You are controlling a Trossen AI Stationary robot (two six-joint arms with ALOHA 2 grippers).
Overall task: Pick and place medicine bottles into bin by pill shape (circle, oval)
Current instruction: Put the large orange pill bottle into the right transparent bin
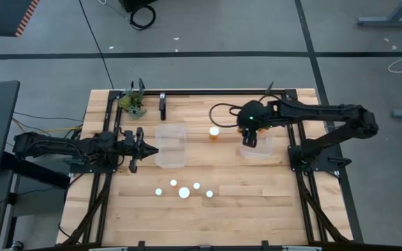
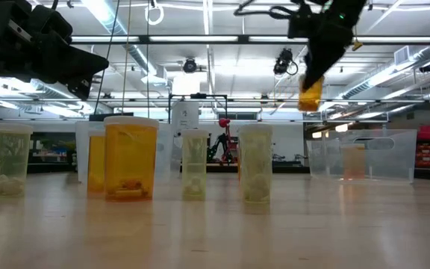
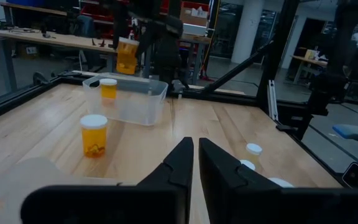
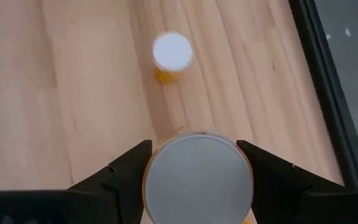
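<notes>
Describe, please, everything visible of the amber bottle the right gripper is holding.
The amber plastic medicine bottle with a round white cap hangs upright in the air, clamped at its cap between the right gripper fingers. It is above the clear plastic tub on the table's right side. Only the fingers touch it; its pills cannot be made out.

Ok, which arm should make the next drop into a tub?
Right. The right gripper is already shut on a white-capped amber bottle and hangs above the clear plastic tub on the table's right. The left gripper holds nothing, beside the other clear tub.
</notes>
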